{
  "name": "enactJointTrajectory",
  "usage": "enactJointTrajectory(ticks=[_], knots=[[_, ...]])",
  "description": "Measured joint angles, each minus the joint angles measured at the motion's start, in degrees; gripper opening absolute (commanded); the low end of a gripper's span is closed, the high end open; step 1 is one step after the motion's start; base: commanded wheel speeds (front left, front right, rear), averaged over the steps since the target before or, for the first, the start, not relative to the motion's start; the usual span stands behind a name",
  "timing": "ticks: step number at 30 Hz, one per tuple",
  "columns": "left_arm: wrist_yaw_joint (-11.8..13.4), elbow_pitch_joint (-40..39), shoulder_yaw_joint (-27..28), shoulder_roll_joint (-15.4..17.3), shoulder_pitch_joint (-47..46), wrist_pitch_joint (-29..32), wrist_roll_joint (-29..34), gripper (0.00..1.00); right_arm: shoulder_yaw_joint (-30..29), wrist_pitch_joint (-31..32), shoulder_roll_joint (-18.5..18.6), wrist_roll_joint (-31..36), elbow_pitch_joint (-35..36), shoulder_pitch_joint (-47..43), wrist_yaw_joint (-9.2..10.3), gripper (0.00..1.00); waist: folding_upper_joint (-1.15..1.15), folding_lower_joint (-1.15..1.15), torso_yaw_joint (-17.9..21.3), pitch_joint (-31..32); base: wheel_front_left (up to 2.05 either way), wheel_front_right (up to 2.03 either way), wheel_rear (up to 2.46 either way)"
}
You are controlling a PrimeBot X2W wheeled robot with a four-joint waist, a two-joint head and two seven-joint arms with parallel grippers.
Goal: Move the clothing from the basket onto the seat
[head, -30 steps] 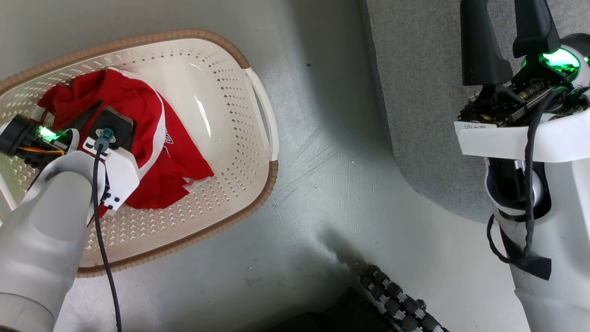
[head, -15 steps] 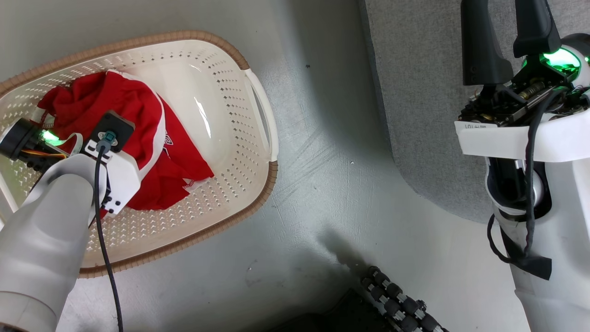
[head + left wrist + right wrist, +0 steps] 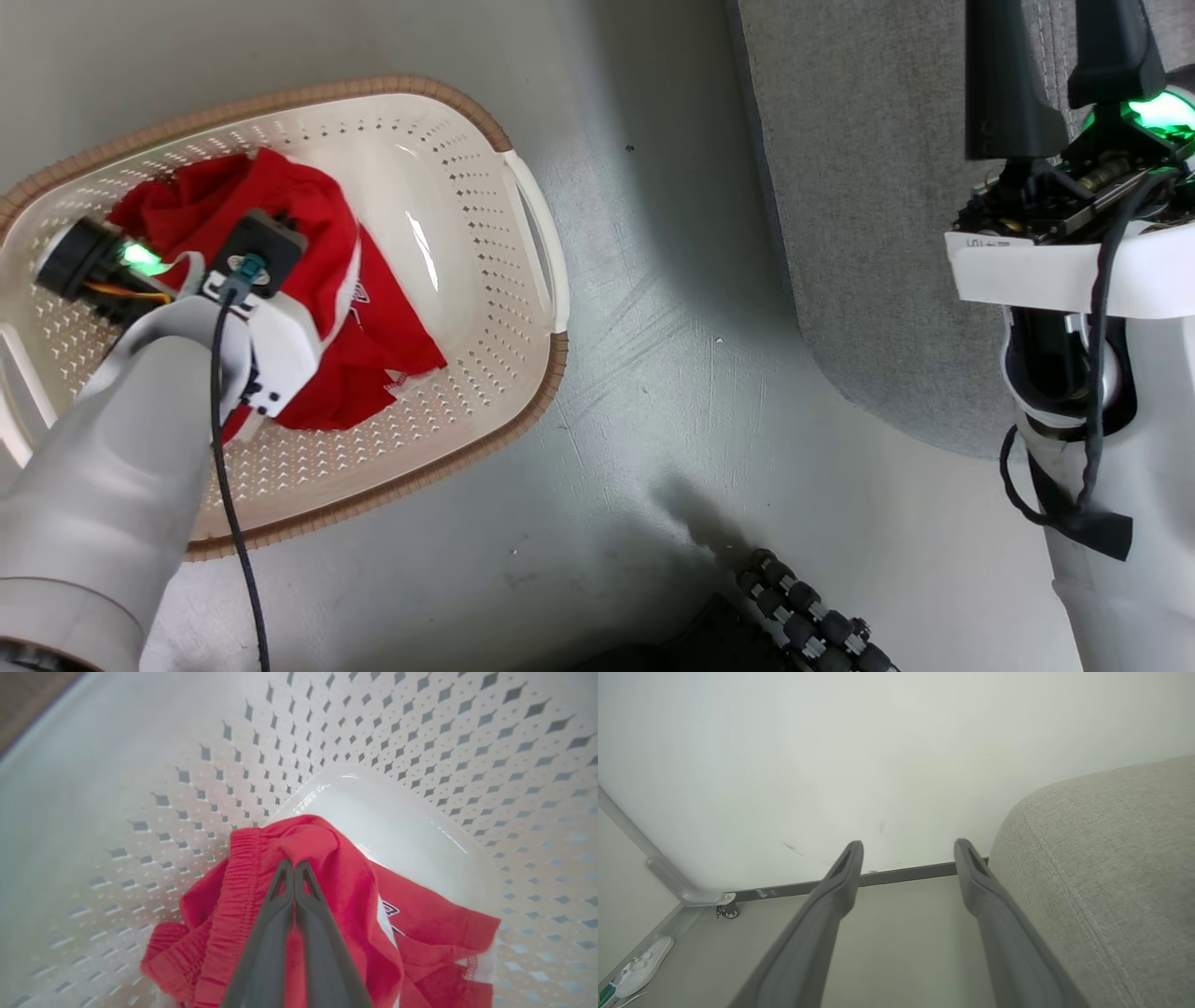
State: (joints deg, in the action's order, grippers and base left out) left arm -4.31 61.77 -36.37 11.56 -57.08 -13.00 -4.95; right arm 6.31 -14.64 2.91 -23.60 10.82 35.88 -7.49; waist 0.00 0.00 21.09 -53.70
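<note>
The clothing (image 3: 313, 201) is a bright red garment with white trim, bunched in the left half of the basket (image 3: 537, 373). In the left wrist view my left gripper (image 3: 294, 863) is shut on a fold of the clothing (image 3: 345, 877) near its elastic band, lifting it slightly off the basket floor (image 3: 411, 826). In the head view my left forearm (image 3: 140, 448) covers the fingers. My right gripper (image 3: 1064, 56) stands open and empty over the grey seat (image 3: 859, 187). In the right wrist view my right gripper (image 3: 908, 851) points at a wall beside the seat (image 3: 1111, 858).
Grey floor lies between basket and seat. My base's roller wheel (image 3: 803, 616) shows at the bottom. A white slipper (image 3: 642, 961) and a caster (image 3: 731, 911) sit by the wall at the left of the right wrist view.
My left gripper has shut on the red clothing, and the fabric has gathered up under it. The head camera has shifted a little. My right arm has moved a little.
</note>
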Motion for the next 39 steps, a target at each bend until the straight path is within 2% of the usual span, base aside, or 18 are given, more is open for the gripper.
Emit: enactJointTrajectory(ticks=[18,39], knots=[[-1.5,-6.4,-0.4,-1.0,1.8,-1.3,-1.9,0.0,-1.9,0.0,0.0,1.4,0.0,0.0,0.0,1.0,0.0,0.0,-1.7,4.6,0.0,0.0,0.0],[-2.2,-24.2,2.1,-0.7,11.3,-1.5,-6.2,0.0,-1.9,0.0,0.0,5.0,-3.8,-1.8,0.0,1.0,0.0,0.0,-4.7,14.6,0.0,0.0,0.0]])
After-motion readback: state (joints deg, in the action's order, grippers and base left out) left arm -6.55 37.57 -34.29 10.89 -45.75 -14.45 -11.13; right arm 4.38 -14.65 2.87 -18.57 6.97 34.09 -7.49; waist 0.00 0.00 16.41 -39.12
